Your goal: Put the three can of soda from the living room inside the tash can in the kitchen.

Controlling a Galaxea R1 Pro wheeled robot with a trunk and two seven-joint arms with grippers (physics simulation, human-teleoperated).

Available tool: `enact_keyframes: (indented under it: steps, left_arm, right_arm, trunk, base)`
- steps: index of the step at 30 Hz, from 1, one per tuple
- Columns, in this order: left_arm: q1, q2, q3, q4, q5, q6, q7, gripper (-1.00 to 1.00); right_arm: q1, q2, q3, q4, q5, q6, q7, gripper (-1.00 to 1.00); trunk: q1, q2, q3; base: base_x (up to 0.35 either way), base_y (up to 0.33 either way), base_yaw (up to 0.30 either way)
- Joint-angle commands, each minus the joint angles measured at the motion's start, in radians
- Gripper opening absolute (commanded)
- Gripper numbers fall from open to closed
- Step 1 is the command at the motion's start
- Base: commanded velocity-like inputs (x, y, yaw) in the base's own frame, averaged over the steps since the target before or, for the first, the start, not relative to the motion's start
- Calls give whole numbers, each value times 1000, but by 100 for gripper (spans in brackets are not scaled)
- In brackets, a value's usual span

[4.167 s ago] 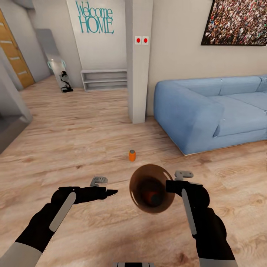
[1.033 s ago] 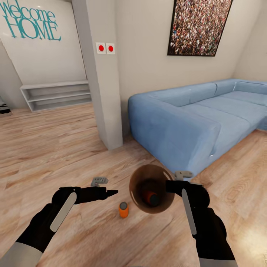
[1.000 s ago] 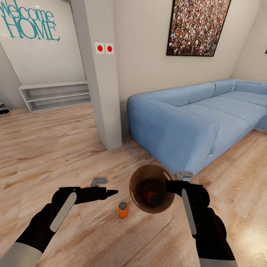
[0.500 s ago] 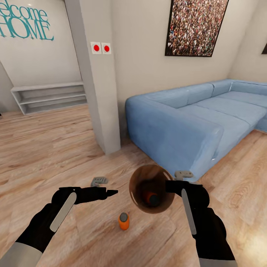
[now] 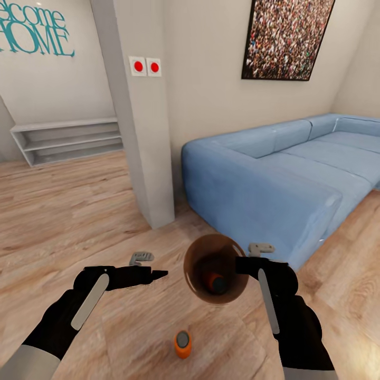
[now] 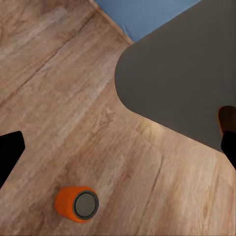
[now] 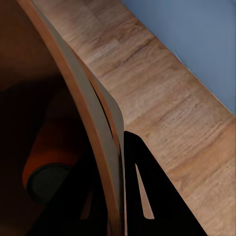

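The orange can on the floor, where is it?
The orange can stands upright on the plank floor, low in the head view, between the robot's arms and just below the wooden bucket.

Both arms are glossy black with a long pale grey strip along each forearm, light grey sleeves nearer the trunk, small grey brackets by the wrists, and black claws, the left claw [image 5: 158, 274] tapering to a point.

The head camera looks forward and down over both arms toward the blue sofa [image 5: 274, 174]. Both wrist cameras face the plank floor [image 6: 64, 88] closely. The head and left wrist views share the standing orange soda can [image 5: 182, 344].
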Motion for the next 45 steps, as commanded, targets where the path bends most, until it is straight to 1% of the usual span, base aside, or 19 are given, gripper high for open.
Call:
enact_keyframes:
  steps: [1, 6, 13, 16, 20, 40, 45]
  left_arm:
    - [0, 0, 0, 0, 0, -1, 0, 100]
    - [0, -1, 0, 1, -1, -1, 2, 100]
    - [0, -4, 0, 2, -1, -2, 2, 100]
    - [0, -5, 0, 2, -6, -2, 2, 100]
    - [0, -6, 0, 8, -21, -2, 2, 100]
    - [0, -6, 0, 9, -24, -2, 2, 100]
    - [0, -3, 0, 9, -24, -2, 1, 100]
  right_arm:
    - [0, 0, 0, 0, -19, 0, 3, -100]
    - [0, 0, -1, 0, -19, 0, 3, -100]
    - [0, 0, -1, 0, -19, 0, 3, -100]
    - [0, 0, -1, 0, -19, 0, 3, -100]
    - [0, 0, 0, 0, -19, 0, 3, -100]
    - [0, -1, 0, 0, -19, 0, 3, -100]
    - [0, -1, 8, 0, -19, 0, 3, -100]
  trunk:
    - [0, 0, 0]
    - [0, 0, 0]
    - [0, 0, 0]
    - [0, 0, 0]
    - [0, 0, -1]
    - [0, 0, -26]
    - [0, 0, -33]
  base:
    - [279, 6, 0]
    - [234, 2, 0]
    - [53, 0, 0]
    - [6, 0, 0]
    - [1, 0, -29]
    - [0, 0, -161]
    - [0, 0, -162]
